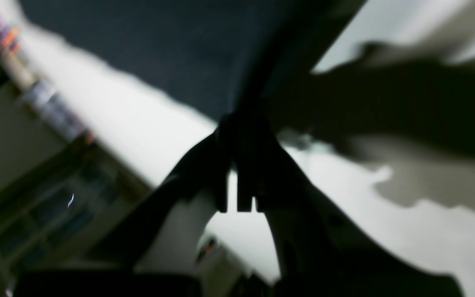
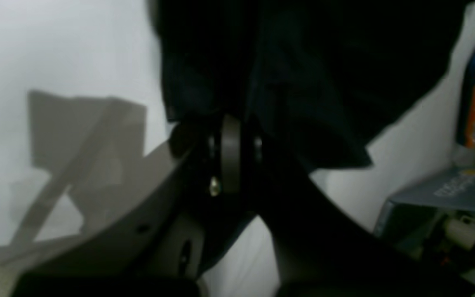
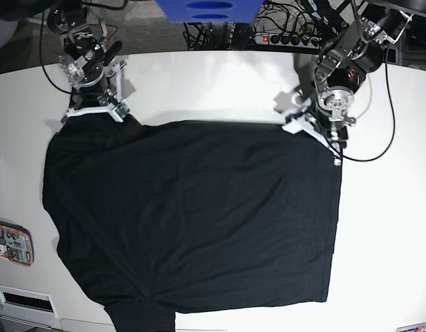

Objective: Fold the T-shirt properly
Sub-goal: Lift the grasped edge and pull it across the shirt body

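Only the base view shows the whole T-shirt (image 3: 192, 221): soft matte black cloth spread flat over the white table (image 3: 386, 228), its far edge stretched between both jaws. The blurred wrist views give the grips: the left gripper (image 1: 241, 123) is clamped on a fabric edge, and the right gripper (image 2: 229, 123) is pinched on dark, bunched folds hanging beyond its tips.

Both arms reach in from the table's far side, wrists bent downward. The right gripper (image 3: 127, 119) is raised at the base view's left, jaws pressed together on black fabric (its wrist view shows cloth between the fingers). The left gripper (image 3: 335, 156), opposite, is likewise closed, fingertips (image 1: 243, 123) meeting on cloth.
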Tool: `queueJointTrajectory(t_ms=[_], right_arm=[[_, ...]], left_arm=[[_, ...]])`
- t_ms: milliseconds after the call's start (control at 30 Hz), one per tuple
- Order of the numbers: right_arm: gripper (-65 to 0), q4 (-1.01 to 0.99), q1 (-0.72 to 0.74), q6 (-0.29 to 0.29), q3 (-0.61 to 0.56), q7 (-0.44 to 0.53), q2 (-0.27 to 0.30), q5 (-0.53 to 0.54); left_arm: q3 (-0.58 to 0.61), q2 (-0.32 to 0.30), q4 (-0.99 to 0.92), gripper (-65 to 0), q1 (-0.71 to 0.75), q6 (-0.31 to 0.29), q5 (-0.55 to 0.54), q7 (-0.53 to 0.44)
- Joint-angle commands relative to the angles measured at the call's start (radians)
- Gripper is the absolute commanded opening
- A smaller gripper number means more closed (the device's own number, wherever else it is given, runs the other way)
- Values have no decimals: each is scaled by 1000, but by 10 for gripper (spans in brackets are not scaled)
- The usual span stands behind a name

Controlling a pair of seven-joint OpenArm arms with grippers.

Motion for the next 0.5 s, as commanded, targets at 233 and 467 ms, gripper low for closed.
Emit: queueJointTrajectory(t_ms=[233, 467], right_arm=[[-650, 23, -2, -8, 15, 9, 10, -6], [-650, 29, 24, -8, 65, 27, 10, -6]], left_arm=[[-71, 10, 15, -650, -39, 8, 76, 9], [-72, 83, 11, -650, -119, 9, 74, 9]])
